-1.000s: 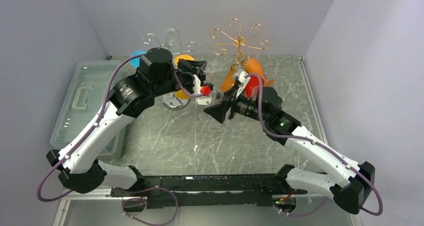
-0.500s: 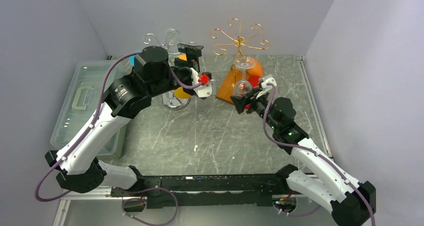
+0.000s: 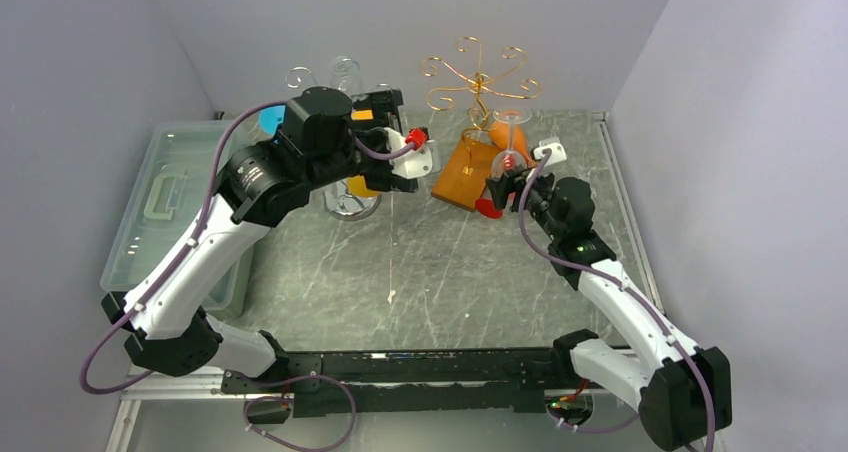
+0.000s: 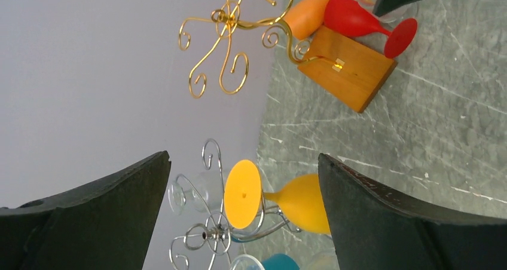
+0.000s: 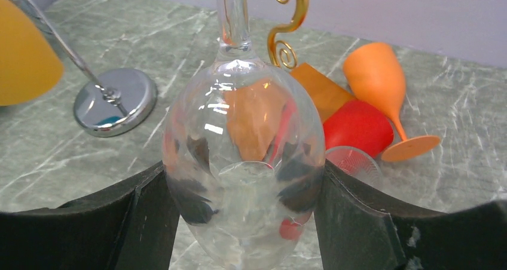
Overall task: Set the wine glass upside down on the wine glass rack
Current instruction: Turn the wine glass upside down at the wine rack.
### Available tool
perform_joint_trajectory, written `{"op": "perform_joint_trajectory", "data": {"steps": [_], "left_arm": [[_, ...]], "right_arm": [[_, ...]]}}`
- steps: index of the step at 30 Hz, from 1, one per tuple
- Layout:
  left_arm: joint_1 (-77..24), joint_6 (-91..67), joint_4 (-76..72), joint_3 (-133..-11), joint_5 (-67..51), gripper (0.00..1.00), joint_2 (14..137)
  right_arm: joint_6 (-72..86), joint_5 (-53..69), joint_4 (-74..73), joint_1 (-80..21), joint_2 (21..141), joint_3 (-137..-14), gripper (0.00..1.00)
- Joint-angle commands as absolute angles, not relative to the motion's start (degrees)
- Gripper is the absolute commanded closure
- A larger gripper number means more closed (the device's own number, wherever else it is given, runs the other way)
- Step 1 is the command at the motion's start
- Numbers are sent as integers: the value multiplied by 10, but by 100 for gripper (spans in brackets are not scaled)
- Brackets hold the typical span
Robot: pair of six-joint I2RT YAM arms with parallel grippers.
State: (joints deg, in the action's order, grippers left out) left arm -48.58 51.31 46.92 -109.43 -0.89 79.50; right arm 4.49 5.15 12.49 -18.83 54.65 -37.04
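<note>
Overhead, the left gripper [image 3: 395,140] hangs by the silver rack [image 3: 340,77], jaws wide apart and empty; its wrist camera shows the yellow glass [image 4: 299,201] hung there. Next stands the gold rack [image 3: 478,77] on its wooden base [image 3: 460,172] — a red glass [image 5: 359,126] and an orange glass [image 5: 376,79] lie beside it. The right gripper [image 5: 242,180] clamps the clear wine glass [image 5: 245,162] by the bowl, stem up, near the gold rack — contact plain at the wrist.
</note>
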Motion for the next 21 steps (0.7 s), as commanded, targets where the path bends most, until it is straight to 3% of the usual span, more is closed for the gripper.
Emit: {"op": "perform_joint_trajectory", "data": {"steps": [1, 21], "left_arm": [[-488, 492, 483, -1130, 20, 1, 794], [-487, 501, 495, -1116, 43, 1, 767]], "right_arm": [[23, 78, 187, -164, 574, -423, 43], [8, 175, 193, -121, 751, -545, 42]]}}
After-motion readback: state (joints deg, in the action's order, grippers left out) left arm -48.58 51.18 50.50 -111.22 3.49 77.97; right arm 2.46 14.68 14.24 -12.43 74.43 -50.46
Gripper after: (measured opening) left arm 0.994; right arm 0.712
